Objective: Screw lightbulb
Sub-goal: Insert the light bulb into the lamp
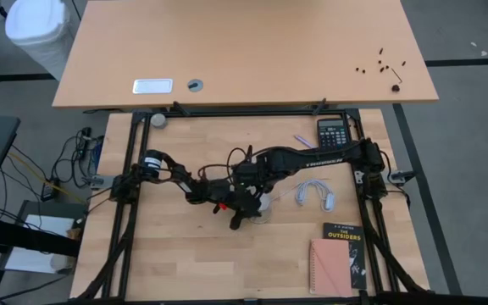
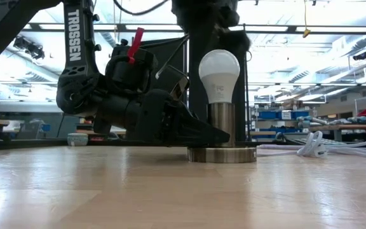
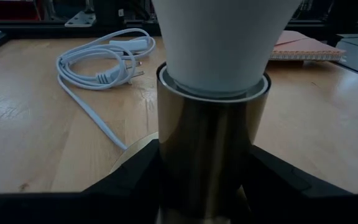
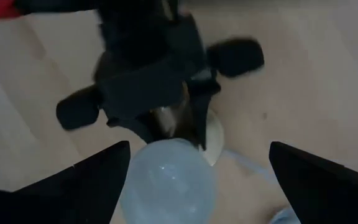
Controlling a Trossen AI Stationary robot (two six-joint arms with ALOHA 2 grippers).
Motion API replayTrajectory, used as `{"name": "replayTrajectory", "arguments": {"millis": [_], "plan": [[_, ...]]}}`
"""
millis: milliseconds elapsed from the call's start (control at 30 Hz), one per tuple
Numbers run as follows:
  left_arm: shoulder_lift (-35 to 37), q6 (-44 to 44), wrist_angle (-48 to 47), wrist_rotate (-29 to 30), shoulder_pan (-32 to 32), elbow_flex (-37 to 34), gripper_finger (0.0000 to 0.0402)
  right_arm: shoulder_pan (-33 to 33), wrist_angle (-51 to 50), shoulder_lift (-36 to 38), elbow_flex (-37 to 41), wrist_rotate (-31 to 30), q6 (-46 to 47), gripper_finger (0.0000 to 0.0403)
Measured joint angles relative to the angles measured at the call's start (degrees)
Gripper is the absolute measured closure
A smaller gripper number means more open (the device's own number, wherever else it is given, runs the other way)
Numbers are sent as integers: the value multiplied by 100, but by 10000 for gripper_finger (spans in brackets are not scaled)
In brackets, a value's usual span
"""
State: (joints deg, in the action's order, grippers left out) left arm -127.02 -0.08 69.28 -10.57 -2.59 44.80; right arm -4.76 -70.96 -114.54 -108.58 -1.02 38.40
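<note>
From above, we see both arms meet mid-table. At table level, our left gripper clamps the brass socket so it cannot turn; the lightbulb stands upright in it, dome up. From the right wrist, our right gripper spreads wide astride the dome below

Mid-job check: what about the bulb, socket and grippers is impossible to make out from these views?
- Bulb's screw base: hidden inside the brass socket in the low and left wrist views, so thread depth is unknown.
- lightbulb top: cut off in the left wrist view.
- left gripper fingertips: cropped there, clamped around the socket.
- right gripper, open over the bulb: blurred; buried under the arms in the high view.
</note>
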Motion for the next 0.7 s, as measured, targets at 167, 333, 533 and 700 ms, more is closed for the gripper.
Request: {"name": "replayTrajectory", "arguments": {"millis": [167, 333, 533, 700], "plan": [[0, -4, 0, 0, -4, 0, 204, 18, -6, -2, -212, -64, -1612, 9], [0, -35, 2, 0, -4, 0, 204, -14, -438, -2, -688, -79, -2767, 9], [0, -40, 1, 0, -6, 0, 204, -330, -1294, -2, -1131, -347, -3903, 9], [0, -46, 0, 2, -11, 0, 204, -595, -1874, -2, -939, -903, -3094, 21]]}}
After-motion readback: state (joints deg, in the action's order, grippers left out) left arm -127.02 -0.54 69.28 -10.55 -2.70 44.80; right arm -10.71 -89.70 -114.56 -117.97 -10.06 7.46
